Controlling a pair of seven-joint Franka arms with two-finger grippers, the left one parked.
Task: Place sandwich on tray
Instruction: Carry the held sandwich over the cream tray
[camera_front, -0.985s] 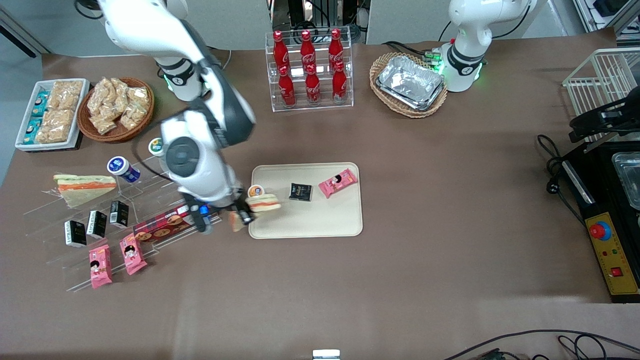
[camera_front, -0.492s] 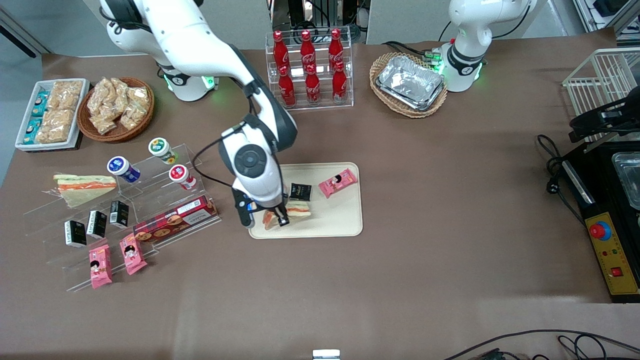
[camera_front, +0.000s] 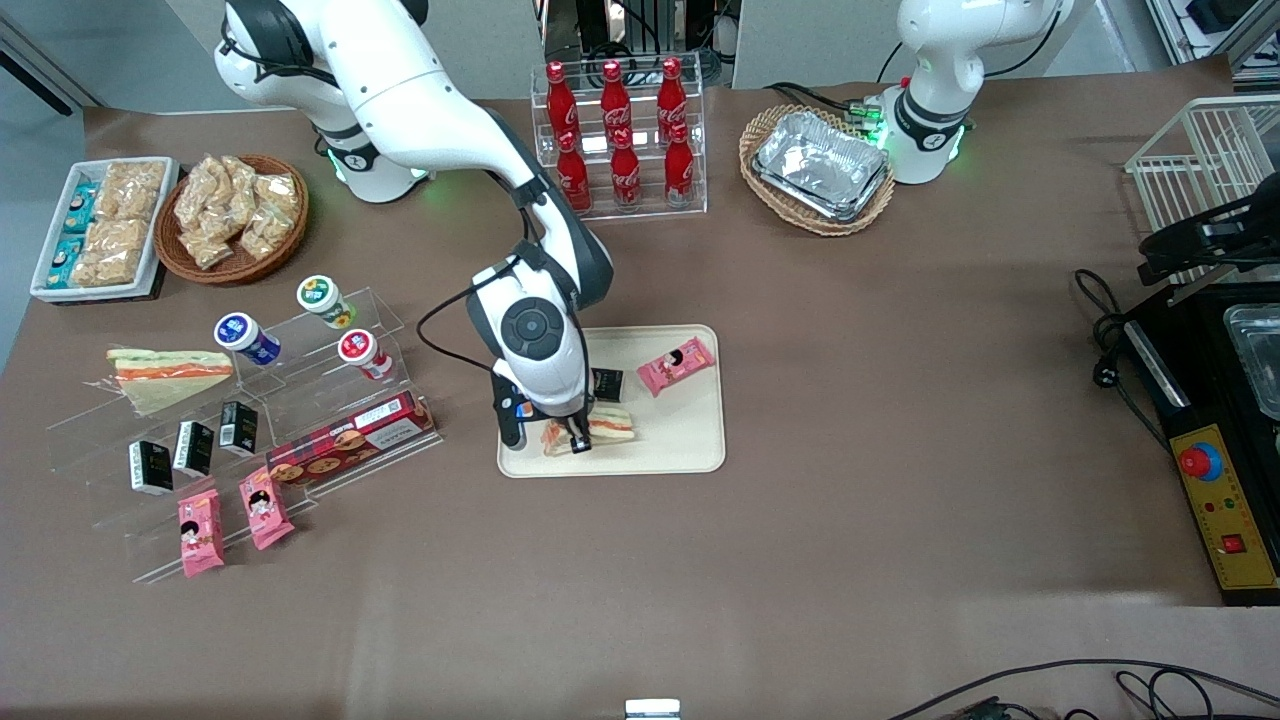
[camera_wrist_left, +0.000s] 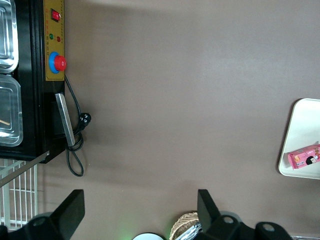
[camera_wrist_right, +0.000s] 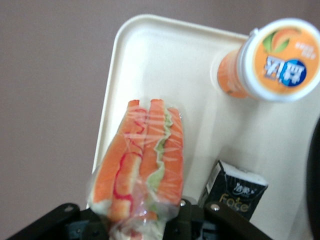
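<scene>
Hovering over the tray (camera_front: 680, 440), near its corner toward the working arm's end of the table (camera_front: 820, 560) and nearest the front camera: the gripper (camera_front: 558, 436), jaws clamped on the sandwich (camera_front: 600, 428). Held in the jaws, then, and apparently just above the tray surface; whether resting on it or a shade clear, hard to tell.

Wrist view next: sandwich (camera_wrist_right: 142, 165) pinched at one end, long axis running straight out from the jaws, cut face up with orange and green stripes showing through the wrap. Pointing along the tray's (camera_wrist_right: 150, 60) edge, close to the rim, so little margin on that side.

Neighbours on the tray: an orange-capped cup (camera_wrist_right: 270, 60) farther along from the sandwich tip, a small black carton (camera_wrist_right: 235, 192) just beside the gripper, apart from the wrap. A pink snack packet (camera_front: 676, 365) well apart, farther from the front camera.

Looks like the lowering-and-release step, nearly done. Next move likely a straight drop and an opening of the jaws, nothing sideways needed. One risk: a wedge this near the rim tipping onto the edge on release.

Twin sandwich (camera_front: 170, 375) untouched on the clear display stand (camera_front: 300, 400), toward the working arm's end.
</scene>
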